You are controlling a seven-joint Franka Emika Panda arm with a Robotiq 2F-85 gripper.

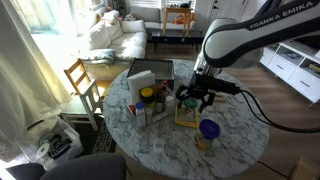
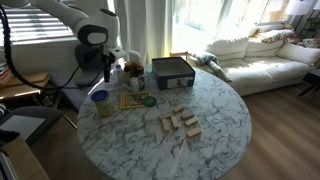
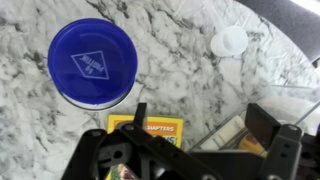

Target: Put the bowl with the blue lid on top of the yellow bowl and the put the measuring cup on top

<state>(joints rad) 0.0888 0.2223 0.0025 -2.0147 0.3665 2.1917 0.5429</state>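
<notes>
The bowl with the blue lid (image 3: 90,62) shows from above in the wrist view, its lid bearing a white diamond label. In both exterior views it (image 1: 209,127) (image 2: 100,97) appears to sit near the table edge. A small green lid lies beside a flat yellow-green book (image 2: 130,101). My gripper (image 3: 200,118) (image 1: 195,100) is open and empty. It hovers over the book's printed face (image 3: 150,127), apart from the blue lid.
A grey box (image 2: 172,72) (image 1: 150,72) stands at the back of the round marble table (image 2: 220,130). Yellow-capped jars (image 1: 146,100) stand beside it, and several wooden blocks (image 2: 180,124) lie mid-table. A white plastic scoop (image 3: 228,41) lies on the marble. A wooden chair (image 1: 82,78) stands close by.
</notes>
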